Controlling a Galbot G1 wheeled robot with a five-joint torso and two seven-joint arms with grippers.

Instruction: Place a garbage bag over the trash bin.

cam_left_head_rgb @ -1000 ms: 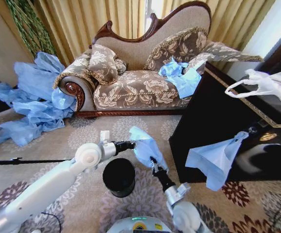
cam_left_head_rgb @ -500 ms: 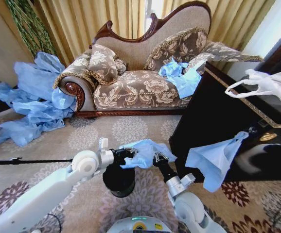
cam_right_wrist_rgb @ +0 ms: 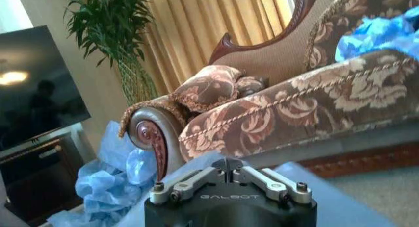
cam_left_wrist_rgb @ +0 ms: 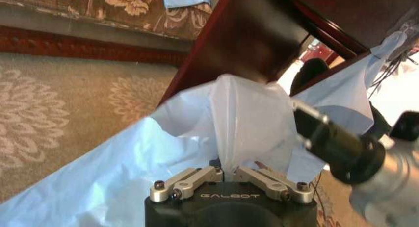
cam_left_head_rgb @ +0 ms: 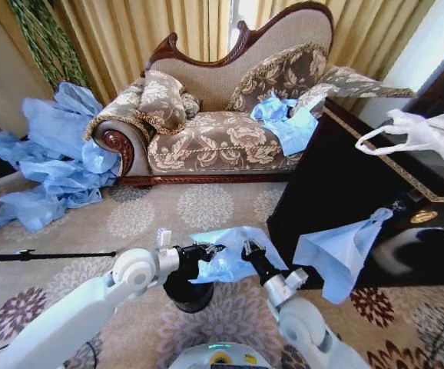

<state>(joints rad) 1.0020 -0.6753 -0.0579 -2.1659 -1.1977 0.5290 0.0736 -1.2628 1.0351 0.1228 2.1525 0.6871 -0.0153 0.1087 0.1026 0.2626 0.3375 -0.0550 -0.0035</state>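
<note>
The garbage bag [cam_left_head_rgb: 233,260] is a thin light-blue film, stretched out flat between my two grippers well above the floor. My left gripper [cam_left_head_rgb: 207,254] is shut on one edge of it, and the left wrist view shows the film [cam_left_wrist_rgb: 242,119] bunched between the closed fingers. My right gripper [cam_left_head_rgb: 251,250] is shut on the opposite edge, and the film [cam_right_wrist_rgb: 340,200] spreads out beneath it in the right wrist view. The trash bin [cam_left_head_rgb: 183,294] is small, round and black. It stands on the carpet under the bag's left part, its mouth hidden by the bag and my left wrist.
A patterned sofa [cam_left_head_rgb: 222,138] with blue bags [cam_left_head_rgb: 287,119] on it stands behind. A heap of blue bags [cam_left_head_rgb: 49,161] lies at the left. A dark cabinet [cam_left_head_rgb: 345,200] at the right carries a hanging blue bag [cam_left_head_rgb: 341,254] and a white handled bag [cam_left_head_rgb: 429,134].
The right gripper has come up with the bag. It hung upright a second ago and now lies spread over the bin, hiding the bin's mouth.
</note>
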